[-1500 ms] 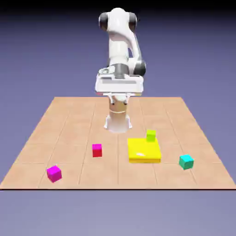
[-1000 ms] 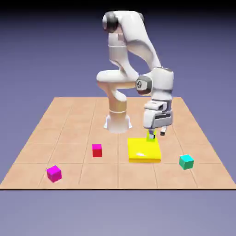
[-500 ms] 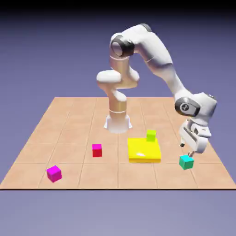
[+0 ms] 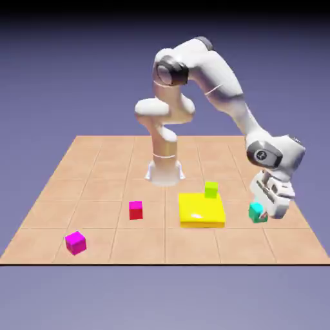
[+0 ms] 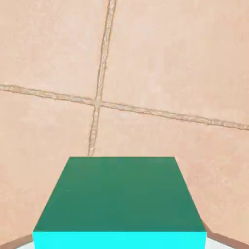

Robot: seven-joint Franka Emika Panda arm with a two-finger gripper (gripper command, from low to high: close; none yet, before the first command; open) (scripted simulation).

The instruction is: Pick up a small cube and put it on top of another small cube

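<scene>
The small teal cube [image 4: 256, 211] hangs a little above the table at the exterior view's right, with my gripper [image 4: 260, 214] shut on it. In the hand view the teal cube [image 5: 119, 194] fills the lower middle and hides both fingertips, with tan tiles behind it. The small red cube [image 4: 135, 209] rests on the table well to the exterior view's left of the held cube, beyond the yellow block.
A large flat yellow block [image 4: 202, 209] lies between the two cubes, with a lime-green cube [image 4: 211, 189] on its back edge. A magenta cube [image 4: 75, 242] sits near the front left edge. The robot's base [image 4: 164, 169] stands at the back middle.
The arm swung from the yellow block to the teal cube at the right. The gripper closed on the cube and raised it slightly off the table.
</scene>
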